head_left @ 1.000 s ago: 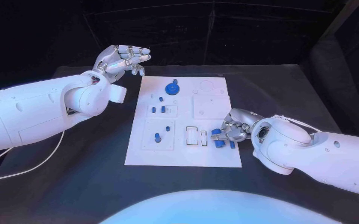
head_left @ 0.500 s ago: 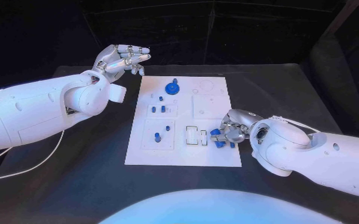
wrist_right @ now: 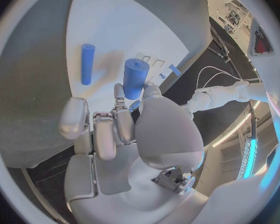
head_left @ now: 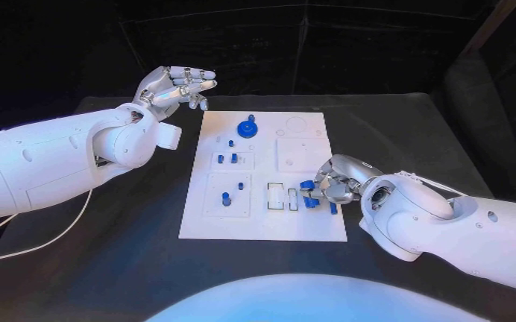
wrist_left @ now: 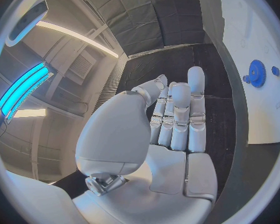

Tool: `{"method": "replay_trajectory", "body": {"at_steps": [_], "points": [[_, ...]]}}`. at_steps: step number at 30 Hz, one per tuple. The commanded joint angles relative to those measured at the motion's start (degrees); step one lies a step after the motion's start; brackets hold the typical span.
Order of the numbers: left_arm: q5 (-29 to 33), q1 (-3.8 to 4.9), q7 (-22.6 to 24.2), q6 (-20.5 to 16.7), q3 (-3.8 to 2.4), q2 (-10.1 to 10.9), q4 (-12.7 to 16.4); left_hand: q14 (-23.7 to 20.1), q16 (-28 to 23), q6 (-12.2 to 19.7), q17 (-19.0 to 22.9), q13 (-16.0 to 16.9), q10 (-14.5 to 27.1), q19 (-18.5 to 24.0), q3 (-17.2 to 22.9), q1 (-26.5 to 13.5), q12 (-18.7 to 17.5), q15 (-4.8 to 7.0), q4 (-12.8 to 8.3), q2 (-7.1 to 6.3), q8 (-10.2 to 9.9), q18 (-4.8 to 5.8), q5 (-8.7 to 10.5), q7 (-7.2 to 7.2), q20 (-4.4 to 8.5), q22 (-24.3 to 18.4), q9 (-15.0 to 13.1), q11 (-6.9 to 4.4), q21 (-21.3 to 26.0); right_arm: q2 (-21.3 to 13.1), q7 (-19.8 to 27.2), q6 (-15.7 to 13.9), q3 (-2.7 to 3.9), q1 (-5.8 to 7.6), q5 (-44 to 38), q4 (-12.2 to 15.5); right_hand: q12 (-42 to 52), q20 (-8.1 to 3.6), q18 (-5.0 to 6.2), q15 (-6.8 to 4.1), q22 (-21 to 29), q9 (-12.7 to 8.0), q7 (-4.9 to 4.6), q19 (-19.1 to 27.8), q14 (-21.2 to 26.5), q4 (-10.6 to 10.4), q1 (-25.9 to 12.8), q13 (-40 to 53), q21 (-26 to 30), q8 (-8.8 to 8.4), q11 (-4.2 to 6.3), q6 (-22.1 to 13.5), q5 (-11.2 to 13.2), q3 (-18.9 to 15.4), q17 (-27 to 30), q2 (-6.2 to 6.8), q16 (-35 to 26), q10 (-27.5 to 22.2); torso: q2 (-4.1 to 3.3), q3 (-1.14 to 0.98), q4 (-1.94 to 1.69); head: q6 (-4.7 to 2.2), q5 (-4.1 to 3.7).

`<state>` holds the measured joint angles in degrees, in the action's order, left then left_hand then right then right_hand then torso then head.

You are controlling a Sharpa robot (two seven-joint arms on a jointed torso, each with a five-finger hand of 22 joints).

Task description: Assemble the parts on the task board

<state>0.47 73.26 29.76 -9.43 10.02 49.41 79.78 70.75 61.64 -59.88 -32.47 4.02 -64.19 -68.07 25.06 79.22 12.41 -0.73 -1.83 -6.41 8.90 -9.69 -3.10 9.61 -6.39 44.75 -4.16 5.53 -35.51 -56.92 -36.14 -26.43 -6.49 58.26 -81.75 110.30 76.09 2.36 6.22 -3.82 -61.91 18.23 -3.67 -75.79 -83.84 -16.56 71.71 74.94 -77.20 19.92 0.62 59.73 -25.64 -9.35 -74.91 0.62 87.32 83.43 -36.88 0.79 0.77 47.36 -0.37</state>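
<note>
Right hand [head_left: 331,180] nudged left, pinching 1 blue cylinder [wrist_right: 135,78]; left hand [head_left: 177,85] idle, curled, holding nothing. Task board [head_left: 312,225] partly filled; more parts remain.

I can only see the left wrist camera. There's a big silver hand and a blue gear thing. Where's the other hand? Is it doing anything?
Observer: In the head view, the right hand is over the near right corner of the task board.
Operator: Is it holding something?
Observer: Yes. The right wrist view shows its fingers pinching a fat blue cylinder.
Operator: Are there more blue pieces near it?
Observer: Yes. A thinner blue peg sits on the white board close by, and nothing is touching it.
</note>
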Motion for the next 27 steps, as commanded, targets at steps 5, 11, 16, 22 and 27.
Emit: {"method": "replay_trajectory", "body": {"at_steps": [5, 11, 16, 22, 27], "points": [[0.1, 0.07, 0.1, 0.8, -0.04, -0.2, 0.1, -0.2, -0.3, 0.0, 0.1, 0.0, 0.0, -0.1, -0.1, 0.0, -0.1, -0.11, -0.2, 0.38, 0.0, -0.83, -0.20, 0.26, -0.16, -0.1, 0.1, 0.21, 0.3, 1.7, 2.2, -4.4, 0.06, 0.21, 4.2, 0.5, 0.0, -0.16, -0.86, -0.49, -0.1, 0.4, 0.11, -0.3, -4.9, -0.1, -1.0, 1.8, -0.3, 0.41, 0.14, 0.6, -0.1, -0.8, -8.8, -1.02, 0.4, 0.4, -0.10, -0.01, 0.06, 0.09, 0.23], [0.1, 0.08, 0.0, 0.8, -0.04, -0.2, 0.2, -0.2, -0.3, 0.0, 0.1, 0.0, 0.0, -0.1, -0.1, 0.0, -0.1, -0.11, -0.2, 0.38, 0.0, -0.83, -0.20, 0.26, -0.16, -0.1, 0.1, 0.21, 0.3, 4.5, 2.3, -2.6, 0.07, 0.24, 6.2, -0.5, -0.2, -0.23, -0.86, -0.56, -0.2, 0.8, 0.25, -0.3, -4.9, -0.1, -1.4, 1.8, -0.3, 0.59, 0.24, 0.8, 0.8, -1.2, -8.8, -1.35, 0.4, 0.4, -0.16, -0.01, -0.09, 0.15, 0.42], [0.1, 0.10, 0.0, 0.8, -0.04, -0.2, 0.3, -0.2, -0.3, 0.0, 0.1, 0.0, 0.0, -0.1, -0.1, 0.1, -0.1, -0.09, -0.2, 0.39, 0.0, -0.83, -0.20, 0.27, -0.15, -0.1, 0.1, 0.20, 0.3, 6.2, 2.1, -1.3, 0.08, 0.25, 7.8, -1.4, 0.1, -0.29, -0.85, -0.65, -0.1, 1.0, 0.42, -0.3, -4.9, -0.1, -1.5, 2.1, -0.3, 0.90, 0.37, 1.2, 1.1, -1.3, -8.8, -1.69, 0.4, 0.6, -0.07, 0.02, 0.07, 0.13, 0.81], [0.1, 0.11, -0.1, 0.9, -0.04, -0.3, 0.4, -0.2, -0.3, 0.0, 0.1, 0.0, 0.0, -0.1, -0.1, 0.1, -0.1, -0.08, -0.2, 0.40, 0.0, -0.84, -0.20, 0.27, -0.14, -0.1, 0.1, 0.20, 0.3, 8.0, 1.7, -0.3, 0.08, 0.26, 8.9, -2.9, 0.0, -0.36, -0.83, -0.72, -0.1, 1.2, 0.51, -0.2, -4.9, -0.1, -1.8, 2.1, -0.3, 1.06, 0.45, 1.3, 1.4, -1.6, -8.8, -2.04, 0.4, 0.6, -0.07, -0.04, 0.17, 0.08, 1.17], [0.1, 0.12, -0.1, 0.9, -0.04, -0.3, 0.4, -0.2, -0.4, 0.0, 0.1, 0.0, 0.0, -0.1, -0.2, 0.0, -0.1, -0.09, -0.2, 0.38, 0.0, -0.83, -0.19, 0.29, -0.14, -0.1, 0.1, 0.22, 0.3, 9.3, 1.1, 0.9, 0.09, 0.29, 9.4, -4.0, -0.2, -0.47, -0.83, -0.83, 0.0, 1.7, 0.62, -0.2, -4.9, -0.1, -2.6, 2.1, -0.2, 1.29, 0.56, 1.4, 2.6, -2.3, -8.8, -2.16, 0.3, 0.6, -0.07, -0.02, 0.02, 0.26, 1.13]]}}
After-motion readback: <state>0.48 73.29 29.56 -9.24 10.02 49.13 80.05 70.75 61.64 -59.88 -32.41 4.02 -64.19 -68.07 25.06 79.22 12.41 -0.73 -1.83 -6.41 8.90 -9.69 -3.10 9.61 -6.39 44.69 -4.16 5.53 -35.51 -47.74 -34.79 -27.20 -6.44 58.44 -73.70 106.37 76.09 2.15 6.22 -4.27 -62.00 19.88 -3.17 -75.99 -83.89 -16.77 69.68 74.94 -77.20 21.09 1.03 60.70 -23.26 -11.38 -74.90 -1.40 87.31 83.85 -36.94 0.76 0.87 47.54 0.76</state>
